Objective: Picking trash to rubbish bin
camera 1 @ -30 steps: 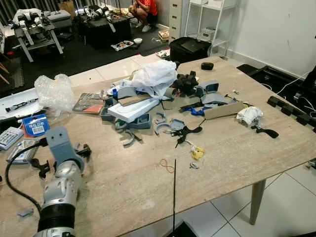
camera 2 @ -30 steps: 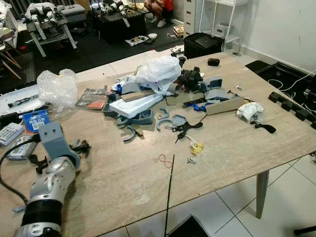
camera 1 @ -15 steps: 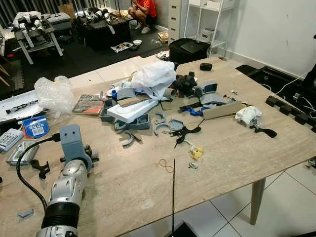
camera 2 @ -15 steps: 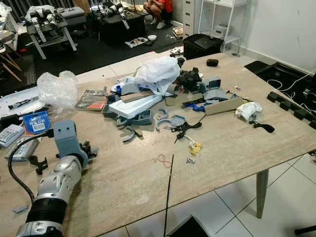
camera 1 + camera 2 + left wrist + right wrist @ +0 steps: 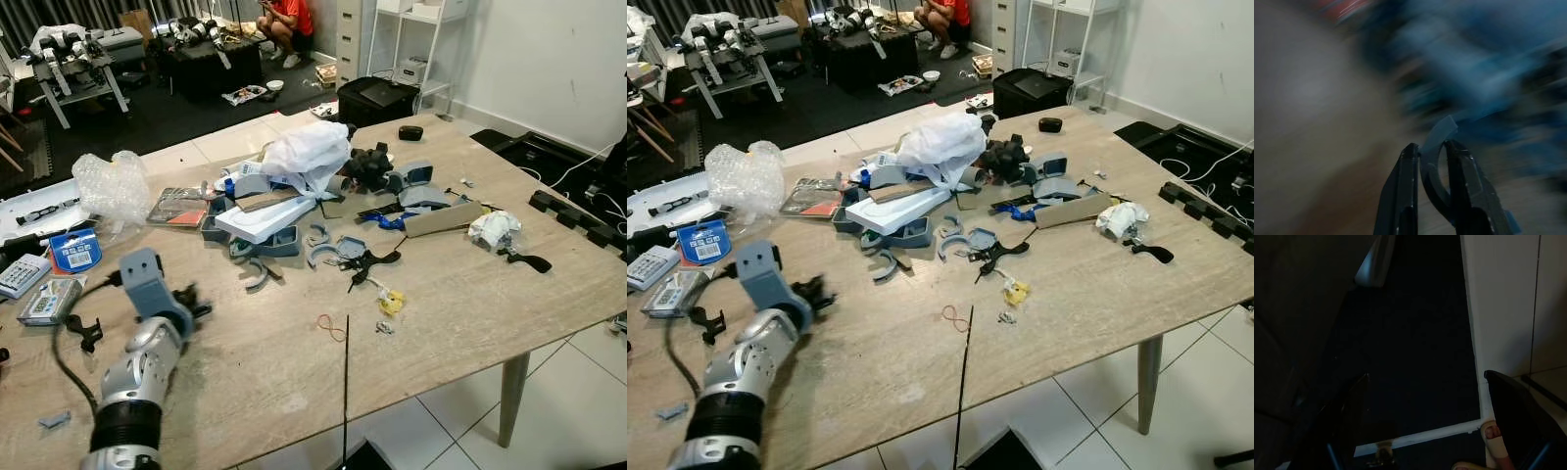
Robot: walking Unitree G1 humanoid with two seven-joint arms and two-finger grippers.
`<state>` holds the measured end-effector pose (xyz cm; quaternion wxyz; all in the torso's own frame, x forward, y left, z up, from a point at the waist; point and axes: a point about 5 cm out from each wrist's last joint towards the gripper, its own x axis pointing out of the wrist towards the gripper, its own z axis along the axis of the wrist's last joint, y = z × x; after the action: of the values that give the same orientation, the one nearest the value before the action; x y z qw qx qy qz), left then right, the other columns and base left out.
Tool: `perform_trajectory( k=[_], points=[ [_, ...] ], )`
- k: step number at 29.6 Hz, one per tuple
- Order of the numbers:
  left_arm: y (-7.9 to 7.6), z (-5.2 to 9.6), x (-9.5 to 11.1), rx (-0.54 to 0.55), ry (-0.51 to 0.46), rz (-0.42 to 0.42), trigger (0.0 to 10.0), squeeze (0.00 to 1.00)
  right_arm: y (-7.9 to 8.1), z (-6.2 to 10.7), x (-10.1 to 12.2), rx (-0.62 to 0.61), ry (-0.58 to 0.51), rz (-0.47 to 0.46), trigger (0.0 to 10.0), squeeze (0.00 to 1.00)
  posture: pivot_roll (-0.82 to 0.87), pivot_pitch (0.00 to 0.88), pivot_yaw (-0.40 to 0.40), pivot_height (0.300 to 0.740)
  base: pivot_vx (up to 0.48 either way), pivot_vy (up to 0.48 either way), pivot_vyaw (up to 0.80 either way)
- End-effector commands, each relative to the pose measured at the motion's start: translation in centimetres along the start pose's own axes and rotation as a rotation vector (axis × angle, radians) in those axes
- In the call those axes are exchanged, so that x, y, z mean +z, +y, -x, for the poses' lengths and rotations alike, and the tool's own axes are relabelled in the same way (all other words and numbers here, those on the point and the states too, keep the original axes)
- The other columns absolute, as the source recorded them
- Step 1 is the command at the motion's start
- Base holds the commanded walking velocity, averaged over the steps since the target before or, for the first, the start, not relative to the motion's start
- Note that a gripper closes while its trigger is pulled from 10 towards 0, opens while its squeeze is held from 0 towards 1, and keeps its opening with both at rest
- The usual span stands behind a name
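Trash covers the wooden table: in the left eye view a heap sits mid-table w/ a white plastic bag on top, a white flat box below it, grey-blue curved plastic scraps in front, a black clamp-like piece, a small yellow bit and an orange rubber band nearer the front edge. Crumpled white paper lies toward the right side, bubble wrap at far left. Left gripper is out over the table at front left, near the scraps; fingers too small here to judge. A person in red crouches on the floor far behind.

Right eye view: same layout; the silver left arm reaches from the lower left, its gripper hovering just above the tabletop, apart from the heap.

Left wrist view: heavy blur. The two black fingers are pinched on a curved grey-blue strip that sticks out past the tips; blue shapes beyond can't be made out.

Right wrist view: very dark. Right gripper hangs w/ fingers wide apart over dark floor beside pale tile; a person's toes show near one finger.
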<state>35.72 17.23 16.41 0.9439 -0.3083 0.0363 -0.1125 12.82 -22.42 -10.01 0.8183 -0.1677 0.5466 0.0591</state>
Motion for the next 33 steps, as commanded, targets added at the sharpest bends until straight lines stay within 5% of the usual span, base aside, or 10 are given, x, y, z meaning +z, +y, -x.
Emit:
perform_trajectory(
  k=[1,3,5,6,8,9,12,20,24,33],
  points=[
    [-1.1,0.3,1.2,-0.107,-0.057,0.032,0.0,0.0,0.8,0.0,-0.3,0.029,0.01,-0.009,10.0,0.0,-0.1,0.179,0.119,0.74,0.0,0.0,0.0],
    [-2.2,0.7,2.1,-0.221,-0.091,0.077,0.0,0.0,0.7,0.0,-0.1,0.027,0.007,-0.007,10.0,0.0,-0.1,0.176,0.115,0.74,0.0,0.0,0.0],
    [-3.3,1.4,3.0,-0.337,-0.127,0.122,1.6,0.0,0.6,-0.1,0.1,0.024,0.002,-0.005,10.0,0.0,-0.1,0.171,0.11,0.74,0.0,0.0,0.0],
    [-3.8,1.9,3.3,-0.399,-0.137,0.142,10.0,0.0,0.5,-0.1,0.2,0.022,-0.001,-0.003,10.0,0.0,-0.1,0.169,0.107,0.74,0.0,0.0,0.0],
    [-4.1,2.2,3.4,-0.435,-0.142,0.153,10.0,0.0,0.5,-0.1,0.3,0.022,-0.002,-0.002,10.0,0.0,-0.1,0.169,0.107,0.74,0.0,0.0,0.0],
    [-4.3,2.5,2.8,-0.453,-0.11,0.071,10.0,0.0,0.4,-0.1,0.6,0.02,-0.006,0.003,10.0,0.0,-0.09,0.16,0.097,0.74,0.0,0.0,0.0],
    [-3.9,2.6,1.5,-0.442,-0.056,0.018,10.0,0.0,0.4,-0.2,0.9,0.021,-0.009,0.009,10.0,0.0,-0.09,0.151,0.088,0.74,0.0,0.0,0.0],
    [-6.5,5.1,-1.7,-0.689,-0.011,0.062,10.0,0.0,0.4,-0.3,1.9,0.034,-0.021,0.052,10.0,0.0,-0.06,0.118,0.043,0.74,0.0,0.0,0.0],
    [-7.1,5.5,-4.5,-0.701,0.032,0.074,10.0,0.0,0.3,-0.3,2.5,0.04,-0.033,0.076,10.0,0.0,-0.04,0.115,0.026,0.74,0.0,0.0,0.0],
    [-6.9,5.6,-4.8,-0.659,0.014,0.079,10.0,0.0,-0.1,-0.3,2.6,0.046,-0.028,0.099,10.0,0.0,-0.02,0.124,0.002,0.74,-0.27,0.0,0.0]
  ],
)
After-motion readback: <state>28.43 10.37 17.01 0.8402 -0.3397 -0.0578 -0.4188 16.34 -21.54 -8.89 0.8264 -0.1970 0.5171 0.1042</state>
